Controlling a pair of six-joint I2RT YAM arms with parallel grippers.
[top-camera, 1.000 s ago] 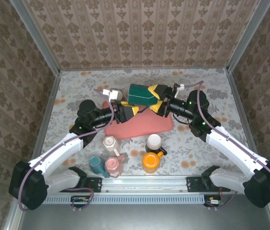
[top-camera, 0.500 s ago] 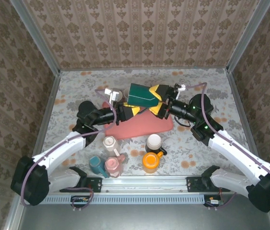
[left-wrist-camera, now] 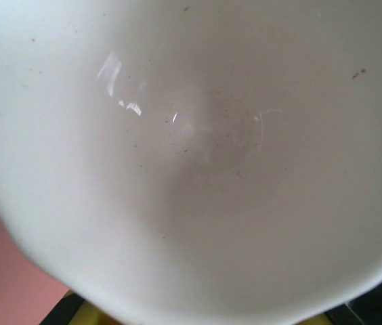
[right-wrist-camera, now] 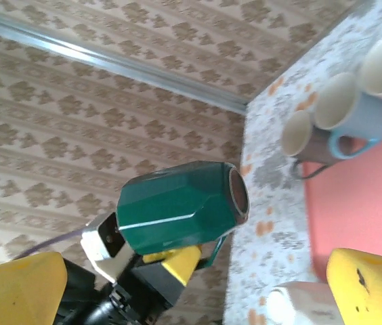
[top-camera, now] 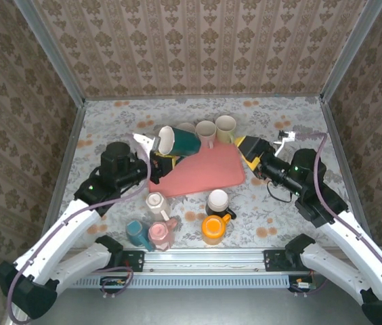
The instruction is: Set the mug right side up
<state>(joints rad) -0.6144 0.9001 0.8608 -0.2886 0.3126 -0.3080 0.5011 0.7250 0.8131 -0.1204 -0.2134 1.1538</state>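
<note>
You have a pink mat [top-camera: 204, 169] lying mid-table on the flowered tablecloth [top-camera: 110, 122]. Behind its far edge four mugs [top-camera: 206, 132] stand in a row with their mouths up; the right wrist view shows one of them as blue. Near you, a pale pink mug [top-camera: 154, 202] and a dark mug with a white top [top-camera: 217, 201] sit just off the mat's near edge. Closer still, a teal mug [top-camera: 137, 233] touches a pink mug [top-camera: 161, 233], and an orange mug [top-camera: 213, 229] sits below the dark one. Patterned wallpaper [top-camera: 204, 47] lines the walls.
</note>
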